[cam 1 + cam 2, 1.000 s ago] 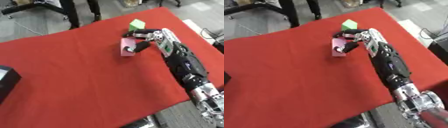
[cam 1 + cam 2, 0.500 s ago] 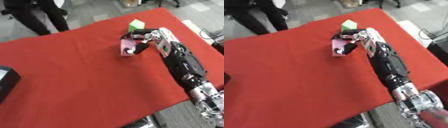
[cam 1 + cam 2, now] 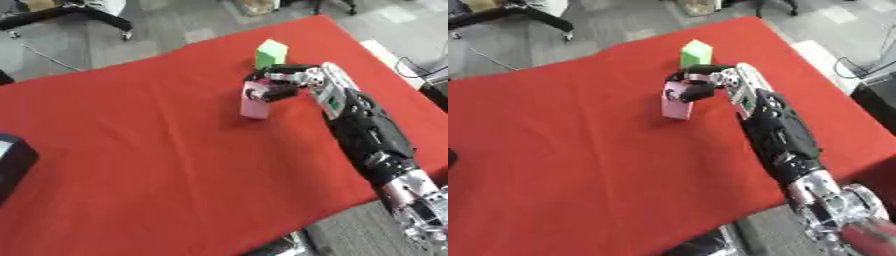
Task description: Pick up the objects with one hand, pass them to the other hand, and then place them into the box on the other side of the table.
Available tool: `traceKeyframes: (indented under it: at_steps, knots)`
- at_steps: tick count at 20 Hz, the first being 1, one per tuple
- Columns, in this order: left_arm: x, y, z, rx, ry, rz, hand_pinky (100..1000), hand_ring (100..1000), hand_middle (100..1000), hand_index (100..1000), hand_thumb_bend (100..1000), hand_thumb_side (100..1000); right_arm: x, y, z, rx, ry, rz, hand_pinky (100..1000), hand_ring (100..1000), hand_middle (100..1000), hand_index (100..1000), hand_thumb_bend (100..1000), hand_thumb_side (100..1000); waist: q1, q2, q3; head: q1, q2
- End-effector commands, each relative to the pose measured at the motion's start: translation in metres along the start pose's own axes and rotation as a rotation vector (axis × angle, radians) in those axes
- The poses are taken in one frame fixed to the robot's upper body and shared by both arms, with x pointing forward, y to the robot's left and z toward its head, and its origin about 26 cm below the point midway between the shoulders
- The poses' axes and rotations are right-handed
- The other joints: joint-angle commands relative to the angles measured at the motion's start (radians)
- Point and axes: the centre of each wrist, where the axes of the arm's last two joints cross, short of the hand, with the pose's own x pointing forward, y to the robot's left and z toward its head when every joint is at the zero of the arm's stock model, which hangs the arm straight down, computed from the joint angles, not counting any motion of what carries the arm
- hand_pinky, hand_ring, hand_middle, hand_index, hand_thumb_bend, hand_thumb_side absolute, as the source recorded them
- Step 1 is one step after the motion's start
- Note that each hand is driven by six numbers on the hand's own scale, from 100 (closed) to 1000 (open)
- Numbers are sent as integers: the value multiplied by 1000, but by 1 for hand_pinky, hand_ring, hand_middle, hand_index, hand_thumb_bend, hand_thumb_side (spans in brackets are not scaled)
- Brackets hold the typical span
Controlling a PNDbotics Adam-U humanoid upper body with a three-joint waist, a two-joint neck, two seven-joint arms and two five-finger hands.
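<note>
A pink block (image 3: pixel 255 103) stands on the red table cloth (image 3: pixel 149 165) near the middle. My right hand (image 3: pixel 290 81) reaches in from the right, and its curled fingers and thumb close round the top of the pink block. Just behind the hand sits a green block (image 3: pixel 270 53), apart from it. A black box (image 3: pixel 12 162) shows at the left edge of the table. My left hand is in no view.
The table's far edge runs just behind the green block, with grey floor and a chair base (image 3: pixel 79 14) beyond. The right edge of the table lies close to my forearm (image 3: pixel 367 135).
The whole picture has shifted a little as the head moved. My right hand's fingers have closed further round the pink block, which stays at the same spot on the cloth.
</note>
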Motion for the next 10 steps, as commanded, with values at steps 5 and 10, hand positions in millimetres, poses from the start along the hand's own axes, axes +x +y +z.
traceKeyframes:
  at_steps: [5,10]
  knots:
    - [6,4,-2,11,-20,-9,525,764,808,881,287,879,1,-27,16,-83,7,21,986,1000,902,993,100,955,-16,-21,1,-8,-2]
    - [6,4,-2,12,-18,-11,523,764,808,881,279,883,7,-30,19,-47,-19,104,976,998,903,1000,164,816,-18,-20,1,-10,-2]
